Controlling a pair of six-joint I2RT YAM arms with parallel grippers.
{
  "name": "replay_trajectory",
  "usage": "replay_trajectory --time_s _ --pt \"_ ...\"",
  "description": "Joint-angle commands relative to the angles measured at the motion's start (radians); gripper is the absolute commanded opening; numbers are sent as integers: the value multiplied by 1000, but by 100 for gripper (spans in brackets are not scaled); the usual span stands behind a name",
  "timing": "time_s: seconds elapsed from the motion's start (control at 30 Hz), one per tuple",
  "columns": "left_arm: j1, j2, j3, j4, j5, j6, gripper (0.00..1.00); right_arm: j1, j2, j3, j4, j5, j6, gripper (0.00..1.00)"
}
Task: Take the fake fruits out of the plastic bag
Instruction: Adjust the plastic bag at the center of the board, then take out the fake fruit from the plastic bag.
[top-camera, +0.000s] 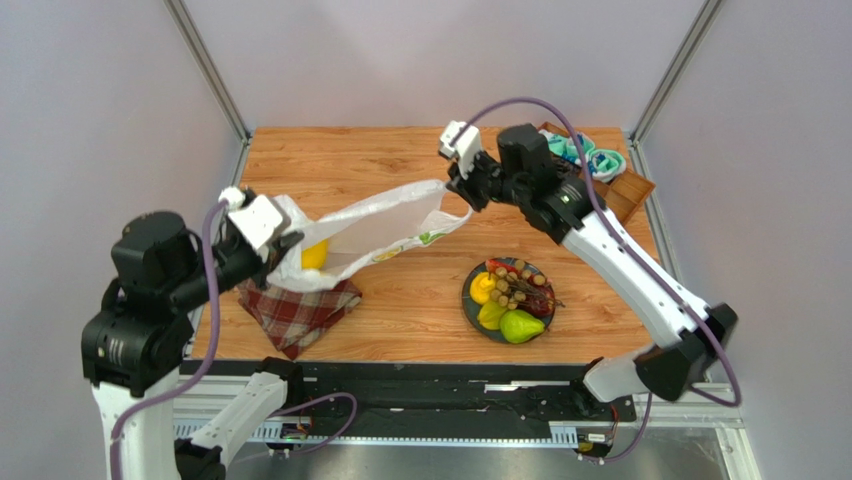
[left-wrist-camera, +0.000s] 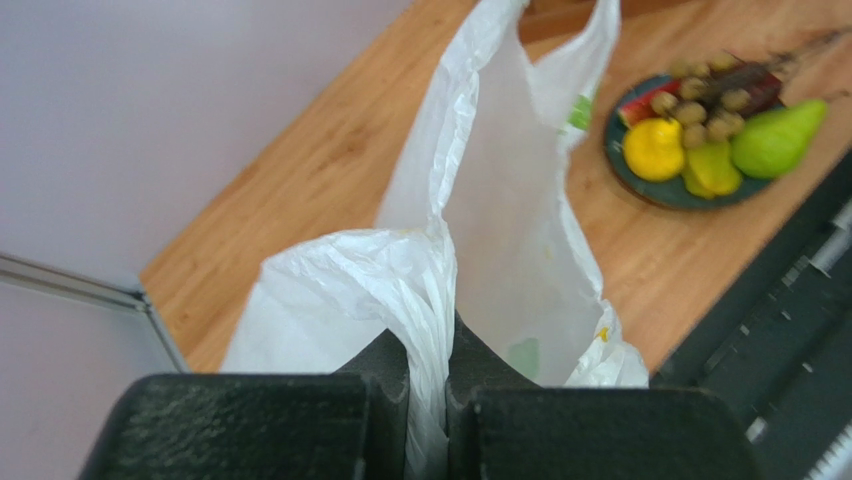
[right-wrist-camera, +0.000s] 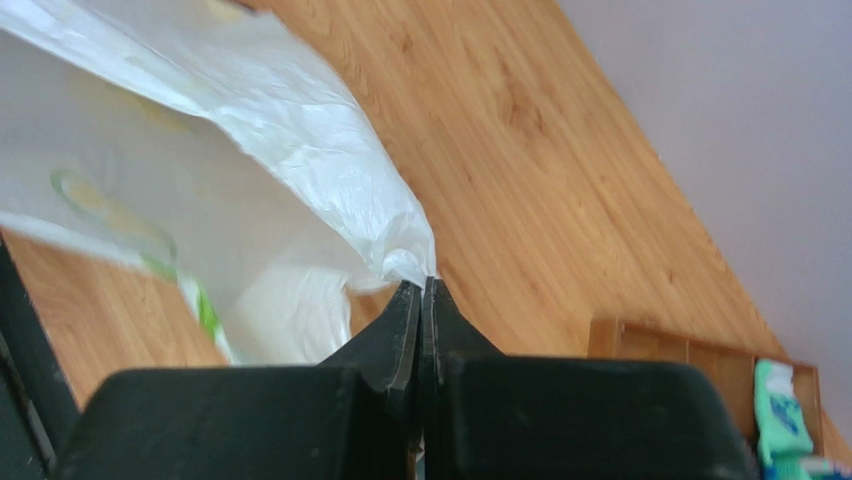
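Note:
The white plastic bag hangs stretched above the table between both grippers. My left gripper is shut on a bunched part of the plastic bag at its left end. My right gripper is shut on a corner of the plastic bag at its right end. A yellow fruit shows through the bag near my left gripper. Several fake fruits lie on a dark plate: a green pear, a brown grape bunch, yellow pieces and a red piece. They also show in the left wrist view.
A red plaid cloth lies under the bag's left end near the front edge. Teal rolled socks sit in a wooden tray at the back right corner, also in the right wrist view.

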Motion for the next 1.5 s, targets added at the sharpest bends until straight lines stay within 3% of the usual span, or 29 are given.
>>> replay_trajectory --time_s 0.0,0.07,0.1,0.13,0.17,0.23,0.37,0.43,0.47,0.67,0.7,0.8,0.83,0.93,1.03,1.3,1.47 --pt "8 -131 -208 -206 211 -6 0 6 -255 -253 -101 92 34 0" --pt "10 -233 -352 -199 266 -11 0 3 -358 -424 -115 132 36 3" --pt "11 -264 -354 -201 231 -26 0 -2 -382 -469 -124 121 28 7" --pt "11 -296 -374 -156 214 -44 0 -14 -402 -497 -156 111 7 18" --pt "17 -288 -369 -171 238 -25 0 -23 -424 -504 -173 100 7 42" --pt "19 -236 -351 -201 262 -11 0 -37 -420 -443 -223 51 11 57" --pt "19 -166 -365 -177 276 -17 0 3 -322 -176 -235 -213 8 91" --pt "30 -118 -363 -137 291 -49 0 56 -276 -39 -233 -267 27 100" --pt "48 -101 -360 -131 323 -60 0 76 -243 -19 -222 -311 42 100" --pt "65 -28 -373 -92 286 -83 0 190 -255 -73 47 -388 83 100" --pt "65 -19 -362 -97 279 -94 0 196 -234 -62 75 -400 109 99" --pt "65 -17 -307 -120 275 -107 0 221 -147 9 80 -457 116 77" --pt "65 -21 -297 -122 280 -107 0 240 -125 13 74 -462 110 60" --pt "65 -36 -293 -122 315 -123 0 296 -42 42 46 -494 96 30" --pt "65 -63 -323 -111 329 -155 0 328 -22 -11 118 -485 123 15" --pt "66 -56 -294 -105 305 -164 0 363 42 -66 154 -476 76 4" --pt "66 -44 -277 -68 300 -182 0 409 42 -111 180 -355 68 0"
